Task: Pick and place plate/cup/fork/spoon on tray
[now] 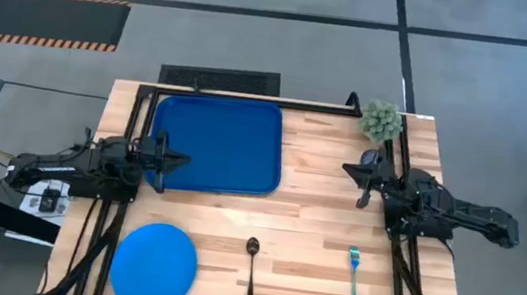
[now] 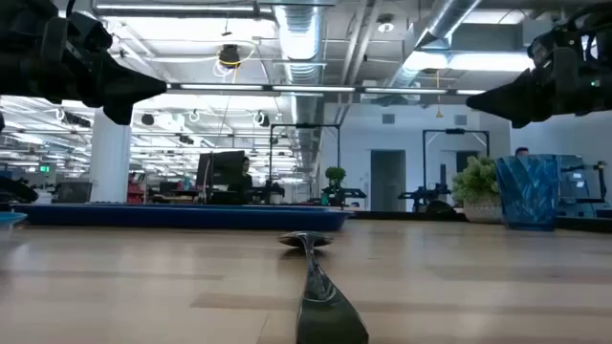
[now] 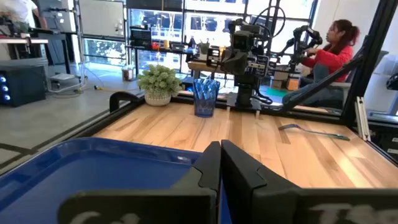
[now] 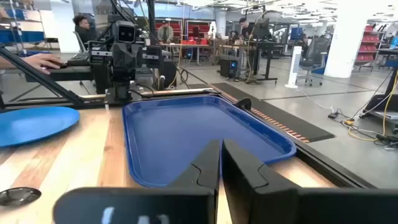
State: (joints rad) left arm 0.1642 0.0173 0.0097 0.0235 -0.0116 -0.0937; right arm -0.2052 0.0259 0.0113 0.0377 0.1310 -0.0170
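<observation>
A wooden worktop (image 1: 314, 224) seen from above. Along the near edge lie three things. The round bright-blue plate (image 1: 154, 266) sits flat at the near left corner. The dark spoon (image 1: 251, 265) lies at the middle, its long axis running near to far, bowl pointing to the far edge. The teal fork (image 1: 355, 281) lies towards the near right, also running near to far, its light tines pointing to the far edge.

Farther back, the dark-blue tray (image 1: 216, 144) lies at the far left. The left gripper (image 1: 177, 159) hovers level over the tray's left rim, pointing right, jaws pressed together and empty. The right gripper (image 1: 349, 169) hovers near the right edge, pointing left, jaws almost together, holding nothing.

The dark-blue cup (image 2: 526, 191) stands upright near the far right corner, beside a small potted plant (image 1: 380, 122).
</observation>
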